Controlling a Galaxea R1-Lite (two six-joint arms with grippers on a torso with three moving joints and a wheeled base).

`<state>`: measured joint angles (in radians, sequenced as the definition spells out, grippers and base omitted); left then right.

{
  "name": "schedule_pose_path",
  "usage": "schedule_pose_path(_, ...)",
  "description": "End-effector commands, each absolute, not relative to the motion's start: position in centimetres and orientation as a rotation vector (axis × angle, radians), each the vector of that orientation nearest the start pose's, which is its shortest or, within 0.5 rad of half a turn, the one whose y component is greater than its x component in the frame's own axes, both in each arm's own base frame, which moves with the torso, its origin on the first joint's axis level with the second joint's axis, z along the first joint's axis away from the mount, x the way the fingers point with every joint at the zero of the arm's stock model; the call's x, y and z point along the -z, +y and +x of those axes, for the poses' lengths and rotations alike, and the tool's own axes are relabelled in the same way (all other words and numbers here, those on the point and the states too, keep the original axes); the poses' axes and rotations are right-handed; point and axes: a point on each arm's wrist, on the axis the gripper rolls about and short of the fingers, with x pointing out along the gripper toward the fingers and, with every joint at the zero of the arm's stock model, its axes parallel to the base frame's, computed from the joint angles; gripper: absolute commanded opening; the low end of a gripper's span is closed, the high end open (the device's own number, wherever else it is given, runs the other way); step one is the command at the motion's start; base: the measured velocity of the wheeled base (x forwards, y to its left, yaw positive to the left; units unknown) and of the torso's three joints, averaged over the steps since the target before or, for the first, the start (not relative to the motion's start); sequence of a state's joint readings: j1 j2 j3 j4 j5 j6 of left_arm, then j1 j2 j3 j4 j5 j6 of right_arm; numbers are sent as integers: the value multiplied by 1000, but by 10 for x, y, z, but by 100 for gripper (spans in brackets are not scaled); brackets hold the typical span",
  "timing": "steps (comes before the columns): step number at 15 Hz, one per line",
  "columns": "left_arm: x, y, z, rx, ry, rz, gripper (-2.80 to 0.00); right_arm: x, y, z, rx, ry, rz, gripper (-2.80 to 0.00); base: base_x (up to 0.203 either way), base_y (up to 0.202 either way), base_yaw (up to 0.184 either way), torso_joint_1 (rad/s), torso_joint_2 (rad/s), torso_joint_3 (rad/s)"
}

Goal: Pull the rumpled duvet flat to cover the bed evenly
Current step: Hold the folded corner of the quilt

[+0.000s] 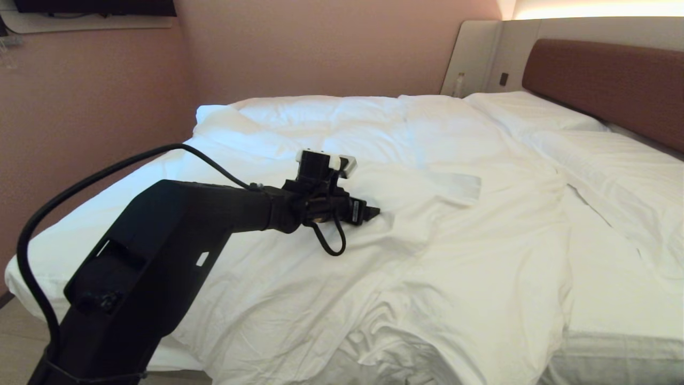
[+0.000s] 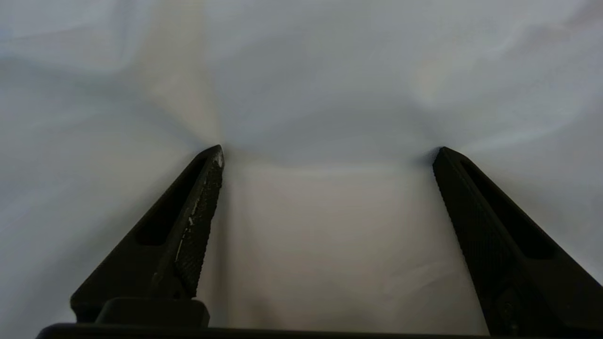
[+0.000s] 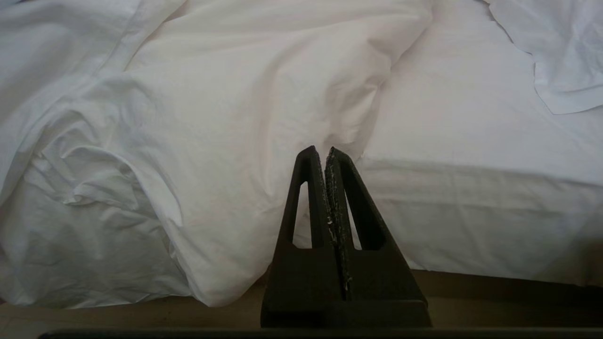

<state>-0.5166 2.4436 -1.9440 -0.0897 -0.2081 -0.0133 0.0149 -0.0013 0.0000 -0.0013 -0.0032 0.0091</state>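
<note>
Nearest, and seen only from the right wrist, the right gripper (image 3: 325, 153) hangs low off the near side of the bed (image 3: 471, 226) with its two fingers pressed together on nothing – the head view does not take it in at all. That same view shows the duvet (image 3: 198, 155) spilling in a rumpled fold over the mattress edge toward the floor, at about eight o'clock from the fingertips. Farther in, the head view has the left arm reaching from seven o'clock to the middle of the bed, where the left gripper (image 1: 374, 212) lies low over the duvet (image 1: 438, 235). Only the left wrist view shows its state: the fingers (image 2: 200, 216) are spread wide, tips pressing into the white cloth (image 2: 325, 94), nothing pinched between them. Beyond, toward two o'clock, two pillows (image 1: 614, 166) lie against the brown headboard (image 1: 609, 80) – the duvet stops short of them, leaving bare sheet (image 1: 614, 299) at four o'clock.
</note>
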Motion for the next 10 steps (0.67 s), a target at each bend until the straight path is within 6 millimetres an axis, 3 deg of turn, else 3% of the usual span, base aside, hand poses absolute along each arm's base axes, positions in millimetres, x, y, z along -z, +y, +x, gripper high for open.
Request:
schedule_pose_path(1, -123, -259, 446, 712, 443, 55, 0, -76, 0, -23, -12, -1, 9, -280, 0, 0, 0, 0, 0, 0)
schedule_pose_path(6, -91, -262, 452, 707, 503, 64, 0, -76, 0, -23, -12, -1, 9, -280, 0, 0, 0, 0, 0, 0)
schedule_pose_path(10, -80, -264, 454, 709, 519, 74, 0, -76, 0, -23, -12, -1, 9, -280, 0, 0, 0, 0, 0, 0)
